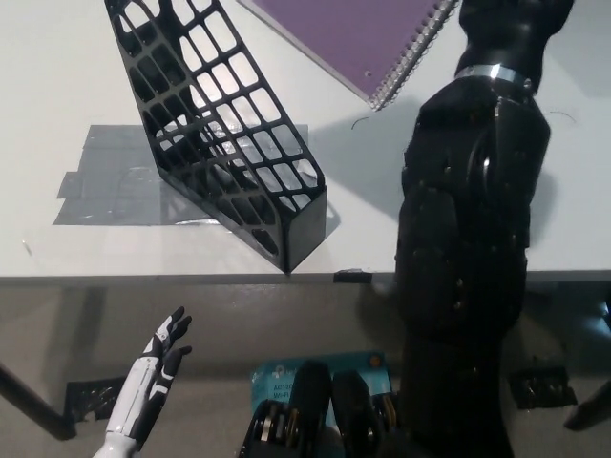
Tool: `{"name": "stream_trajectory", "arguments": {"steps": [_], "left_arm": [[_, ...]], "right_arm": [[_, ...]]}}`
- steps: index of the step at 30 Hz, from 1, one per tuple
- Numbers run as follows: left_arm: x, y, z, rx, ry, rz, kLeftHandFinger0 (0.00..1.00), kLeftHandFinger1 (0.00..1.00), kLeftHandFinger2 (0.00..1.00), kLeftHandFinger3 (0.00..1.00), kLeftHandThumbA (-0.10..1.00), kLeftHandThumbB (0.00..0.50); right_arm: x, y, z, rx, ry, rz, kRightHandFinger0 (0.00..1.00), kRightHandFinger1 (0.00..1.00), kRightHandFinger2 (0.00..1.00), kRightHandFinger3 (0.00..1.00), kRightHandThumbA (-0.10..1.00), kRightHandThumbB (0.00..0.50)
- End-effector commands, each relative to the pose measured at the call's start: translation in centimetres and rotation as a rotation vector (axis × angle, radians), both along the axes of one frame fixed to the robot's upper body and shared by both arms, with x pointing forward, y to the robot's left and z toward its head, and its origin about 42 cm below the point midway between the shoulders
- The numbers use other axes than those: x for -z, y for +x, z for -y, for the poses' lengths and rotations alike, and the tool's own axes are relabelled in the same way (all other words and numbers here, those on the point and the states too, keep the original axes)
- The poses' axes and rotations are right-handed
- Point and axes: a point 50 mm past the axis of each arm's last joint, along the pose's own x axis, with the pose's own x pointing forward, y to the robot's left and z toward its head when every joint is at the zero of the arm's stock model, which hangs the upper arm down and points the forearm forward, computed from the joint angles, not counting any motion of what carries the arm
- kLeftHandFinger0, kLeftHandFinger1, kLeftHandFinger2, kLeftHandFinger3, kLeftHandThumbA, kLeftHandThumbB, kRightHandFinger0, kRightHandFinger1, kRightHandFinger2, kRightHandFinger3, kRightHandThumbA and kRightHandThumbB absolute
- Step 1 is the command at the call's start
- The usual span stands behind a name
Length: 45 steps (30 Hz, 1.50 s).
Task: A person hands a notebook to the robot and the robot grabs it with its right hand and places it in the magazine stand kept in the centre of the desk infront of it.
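Right hand is cut off by the top edge, grip cannot be told; black right arm (473, 248) is raised. Purple spiral notebook (368, 33) is seen to the right of magazine stand (224, 143) on worktop (57, 86). Left hand (164, 358) rests low, spread, empty.

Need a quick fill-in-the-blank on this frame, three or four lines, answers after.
1. The notebook has a ____ cover.
2. The black magazine stand stands on the desk, partly on patches of ____ tape.
3. The white left hand rests below the desk edge, fingers ____.

Missing words: purple; grey; apart
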Motion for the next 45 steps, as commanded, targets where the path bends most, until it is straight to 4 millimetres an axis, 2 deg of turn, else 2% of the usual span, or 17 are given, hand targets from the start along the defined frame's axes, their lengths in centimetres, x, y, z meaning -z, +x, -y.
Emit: {"name": "stream_trajectory", "arguments": {"steps": [1, 4, 12, 16, 31, 39, 42, 45], "left_arm": [[-1.1, 0.5, -0.5, 0.009, 0.021, 0.064, 0.90, 1.00, 1.00, 1.00, 1.00, 0.500], [-1.1, 0.6, -0.5, 0.011, 0.015, 0.065, 0.90, 1.00, 1.00, 1.00, 1.00, 0.500], [-1.3, 0.6, -0.5, 0.019, 0.017, 0.067, 0.90, 1.00, 1.00, 1.00, 1.00, 0.500], [-1.3, 0.7, -0.5, 0.020, 0.021, 0.069, 0.90, 1.00, 1.00, 1.00, 1.00, 0.500], [-1.5, 1.1, -0.5, 0.027, 0.017, 0.075, 0.91, 1.00, 1.00, 1.00, 1.00, 0.500], [-1.8, 1.3, -0.5, 0.034, 0.021, 0.084, 0.91, 1.00, 1.00, 1.00, 1.00, 0.497], [-1.9, 1.4, -0.5, 0.038, 0.034, 0.089, 0.92, 1.00, 1.00, 1.00, 1.00, 0.493], [-2.1, 1.5, -0.5, 0.040, 0.037, 0.095, 0.92, 1.00, 1.00, 1.00, 1.00, 0.497]], "right_arm": [[-2.8, -1.5, -2.4, -0.032, 0.046, 0.160, 0.00, 0.00, 0.00, 0.00, 0.85, 0.057], [-2.6, -1.3, -3.2, -0.033, 0.036, 0.154, 0.00, 0.00, 0.00, 0.00, 0.83, 0.046], [-2.1, -0.5, -4.3, 0.018, -0.011, 0.121, 0.00, 0.00, 0.00, 0.00, 0.85, 0.053], [-1.9, -0.1, -4.5, 0.025, -0.013, 0.116, 0.00, 0.00, 0.00, 0.00, 0.86, 0.062], [-1.3, 0.8, -4.9, 0.074, -0.058, 0.119, 0.00, 0.00, 0.00, 0.00, 0.88, 0.045], [-0.6, 0.7, -6.2, 0.074, -0.105, 0.111, 0.00, 0.00, 0.00, 0.00, 0.88, 0.020], [-0.4, 0.7, -6.9, 0.071, -0.111, 0.098, 0.00, 0.00, 0.00, 0.00, 0.87, 0.050], [-0.2, 0.9, -7.4, 0.059, -0.112, 0.096, 0.00, 0.00, 0.00, 0.01, 0.86, 0.031]]}}
